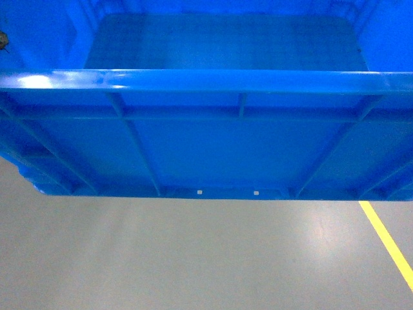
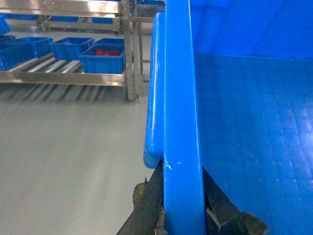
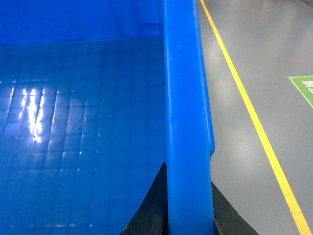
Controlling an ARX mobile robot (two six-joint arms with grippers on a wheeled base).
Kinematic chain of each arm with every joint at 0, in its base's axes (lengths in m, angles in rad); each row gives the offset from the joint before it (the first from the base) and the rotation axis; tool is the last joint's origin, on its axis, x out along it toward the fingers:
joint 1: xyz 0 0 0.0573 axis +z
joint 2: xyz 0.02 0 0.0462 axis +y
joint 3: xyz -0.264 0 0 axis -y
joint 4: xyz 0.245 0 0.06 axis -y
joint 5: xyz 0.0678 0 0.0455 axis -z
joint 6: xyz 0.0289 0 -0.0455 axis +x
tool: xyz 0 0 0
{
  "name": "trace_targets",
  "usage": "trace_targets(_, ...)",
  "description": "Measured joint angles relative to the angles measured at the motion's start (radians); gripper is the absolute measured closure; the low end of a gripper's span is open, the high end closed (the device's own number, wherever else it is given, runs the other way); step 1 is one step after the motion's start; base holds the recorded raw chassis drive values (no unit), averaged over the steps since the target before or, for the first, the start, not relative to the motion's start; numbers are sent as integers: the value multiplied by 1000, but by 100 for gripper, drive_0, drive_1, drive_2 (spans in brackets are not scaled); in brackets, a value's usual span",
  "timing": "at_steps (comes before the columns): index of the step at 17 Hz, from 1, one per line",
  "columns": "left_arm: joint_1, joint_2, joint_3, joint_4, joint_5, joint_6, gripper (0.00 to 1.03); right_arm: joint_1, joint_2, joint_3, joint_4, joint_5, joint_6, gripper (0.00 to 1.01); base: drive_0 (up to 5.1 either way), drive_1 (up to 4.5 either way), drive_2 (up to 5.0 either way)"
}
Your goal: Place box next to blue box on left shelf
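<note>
- Left gripper (image 2: pixel 182 215) is clenched on the left rim of the blue crate (image 1: pixel 213 139).
- The crate hangs above the floor; the roller shelf (image 2: pixel 58 73) lies well off to its left.
- Right gripper (image 3: pixel 188 215) is clamped on the right rim.

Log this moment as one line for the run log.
phase: carrying | box: held off floor, empty | left claw: shut on rim | right claw: shut on rim | shelf: to the left, apart
</note>
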Motion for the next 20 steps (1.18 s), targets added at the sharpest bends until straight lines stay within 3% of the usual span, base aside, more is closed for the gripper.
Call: trace_targets(20,0,1,-1,-1,-1,0,94,0,0,0,-1,0,0,93,-2,428,-433)
